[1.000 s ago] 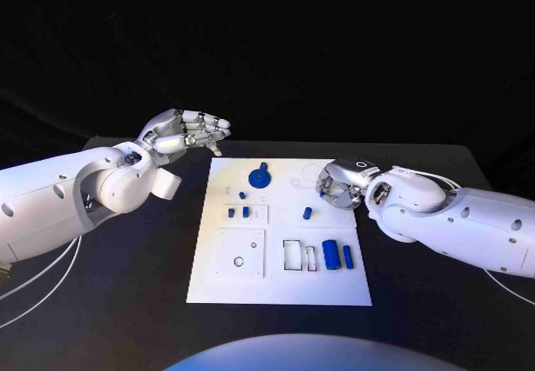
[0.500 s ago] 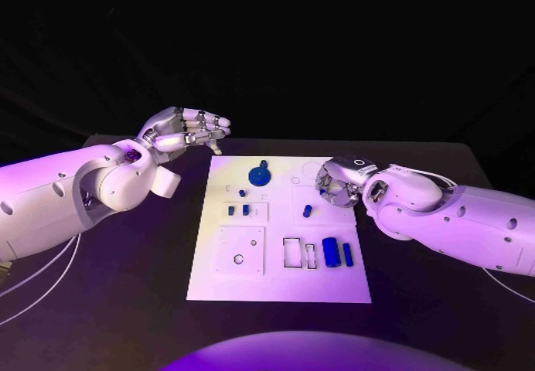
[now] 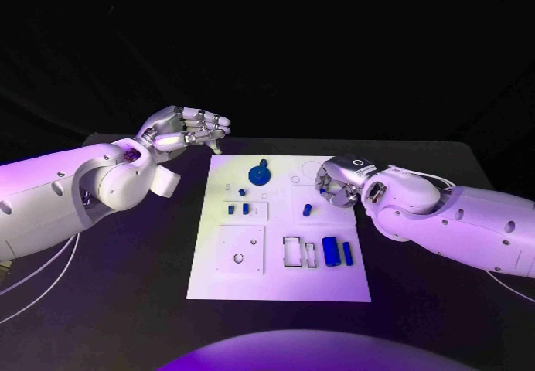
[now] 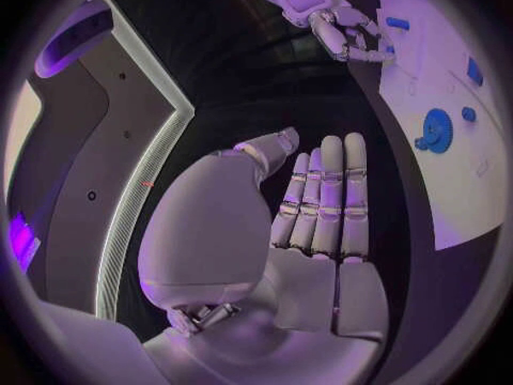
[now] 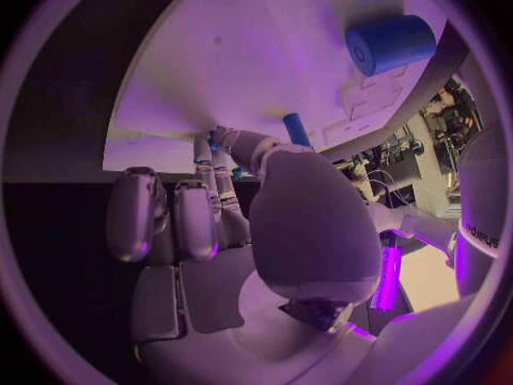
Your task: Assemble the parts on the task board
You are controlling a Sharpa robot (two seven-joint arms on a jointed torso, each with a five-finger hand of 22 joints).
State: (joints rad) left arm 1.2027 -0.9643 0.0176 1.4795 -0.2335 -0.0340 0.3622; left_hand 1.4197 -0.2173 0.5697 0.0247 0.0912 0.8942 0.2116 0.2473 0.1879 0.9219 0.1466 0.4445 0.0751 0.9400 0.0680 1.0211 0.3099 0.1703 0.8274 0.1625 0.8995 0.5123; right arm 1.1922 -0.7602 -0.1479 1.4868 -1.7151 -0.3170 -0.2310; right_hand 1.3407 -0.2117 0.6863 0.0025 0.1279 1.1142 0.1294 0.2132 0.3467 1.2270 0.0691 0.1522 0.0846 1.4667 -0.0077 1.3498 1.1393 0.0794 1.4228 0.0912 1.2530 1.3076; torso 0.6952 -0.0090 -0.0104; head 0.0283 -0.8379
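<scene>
Right hand (image 3: 337, 188) low at the task board's (image 3: 279, 290) right edge, fingers curled by a small blue peg (image 5: 296, 131), grip unclear, left hand (image 3: 184, 130) part open, holding nothing, far-left of the board

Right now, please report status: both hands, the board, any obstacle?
Left hand part open, holding nothing, off the task board's far left corner. Right hand at right edge, fingers around a small blue peg. Nothing blocking.
</scene>
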